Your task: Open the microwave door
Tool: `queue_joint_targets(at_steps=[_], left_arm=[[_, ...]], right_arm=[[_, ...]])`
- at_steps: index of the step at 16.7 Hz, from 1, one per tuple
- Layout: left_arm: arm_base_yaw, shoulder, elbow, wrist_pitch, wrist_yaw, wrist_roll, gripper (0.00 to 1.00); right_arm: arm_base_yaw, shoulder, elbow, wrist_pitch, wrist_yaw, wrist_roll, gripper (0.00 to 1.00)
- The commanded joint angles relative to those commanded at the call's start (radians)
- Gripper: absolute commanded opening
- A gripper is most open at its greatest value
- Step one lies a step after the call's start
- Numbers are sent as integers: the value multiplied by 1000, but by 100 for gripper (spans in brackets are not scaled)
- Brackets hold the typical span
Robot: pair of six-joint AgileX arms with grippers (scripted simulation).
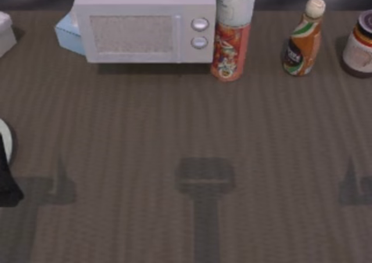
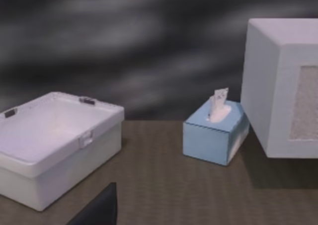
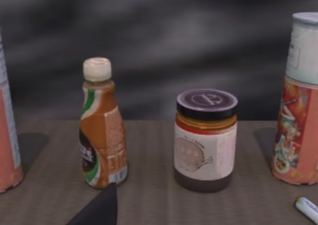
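- The microwave (image 1: 145,24) is a smooth white box with softly rounded edges, standing at the far edge of the table (image 1: 186,135), left of centre in the top view.
- The microwave door (image 1: 132,35) lies flat and shut across most of the front; its window is a greyish speckled mesh.
- Two round silver knobs (image 1: 199,33) sit one above the other on the narrow panel to the right of the door.
- A light-blue tissue box (image 2: 216,131), cardboard-like with a white tissue poking out of its top, stands just beside the microwave's left wall.
- A white plastic bin (image 2: 54,143) with a thick rim and small grey clips stands well apart at the far left.
- A tall can (image 1: 232,31), white above and orange-red below with printed figures, stands just beside the microwave's right side; its writing cannot be read.
- An orange sauce bottle (image 3: 102,125) with a cream cap carries a green, white and dark label, unreadable.
- A glass jar (image 3: 205,143) with a dark lid and pale label stands beside the bottle, near the right edge.
- The table has a brown, finely ribbed weave.
- Left gripper (image 2: 97,210): a dark tip in the left wrist view; whether it is wide or narrow I cannot tell.
- Right gripper (image 3: 97,210): likewise a dark tip in the right wrist view, spread unknowable.
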Motion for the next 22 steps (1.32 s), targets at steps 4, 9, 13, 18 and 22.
queue_joint_targets(at_steps=[4,9,13,18,22], left_arm=[[-8,23,28,-11,0,-5,100],[-71,226,266,-123,-10,-47,100],[-153,519,592,-291,-37,-109,100],[-275,987,1097,-558,-91,-213,100],[-374,1391,1527,-784,-144,-305,100]], right_arm=[[0,0,0,0,0,0,100],[0,0,0,0,0,0,100],[0,0,0,0,0,0,100],[0,0,0,0,0,0,100],[0,0,0,0,0,0,100]])
